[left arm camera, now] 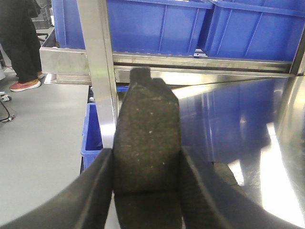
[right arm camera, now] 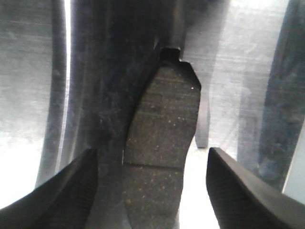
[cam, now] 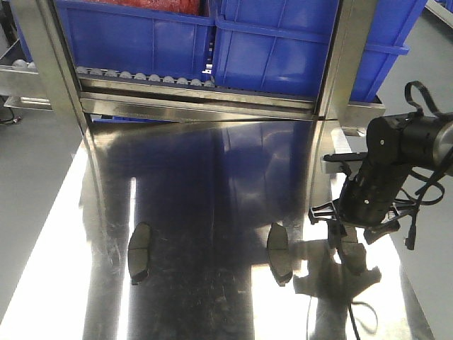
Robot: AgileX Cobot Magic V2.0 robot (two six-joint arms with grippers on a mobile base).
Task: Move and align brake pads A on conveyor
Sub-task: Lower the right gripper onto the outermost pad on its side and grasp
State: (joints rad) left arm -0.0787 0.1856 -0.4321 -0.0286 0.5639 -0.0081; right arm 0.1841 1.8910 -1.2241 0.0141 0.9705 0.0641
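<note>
Three brake pads lie on the shiny steel table [cam: 212, 184]: one at the left [cam: 139, 252], one in the middle [cam: 279, 252], and one [cam: 353, 258] under my right gripper [cam: 345, 237]. In the right wrist view that pad [right arm camera: 162, 129] lies flat, grey face up, between the open fingers [right arm camera: 71, 191] of my right gripper [right arm camera: 151, 153], untouched. My left gripper [left arm camera: 147, 186] is shut on another brake pad [left arm camera: 147, 129], held upright above the table's left edge. The left arm does not show in the front view. The conveyor is this steel table.
Blue bins [cam: 141, 35] sit on a roller rack [cam: 141, 74] behind the table, framed by steel posts [cam: 49, 64] [left arm camera: 100, 71]. A small blue crate [left arm camera: 93, 136] stands on the floor at the table's left. A person [left arm camera: 19, 43] stands at the far left.
</note>
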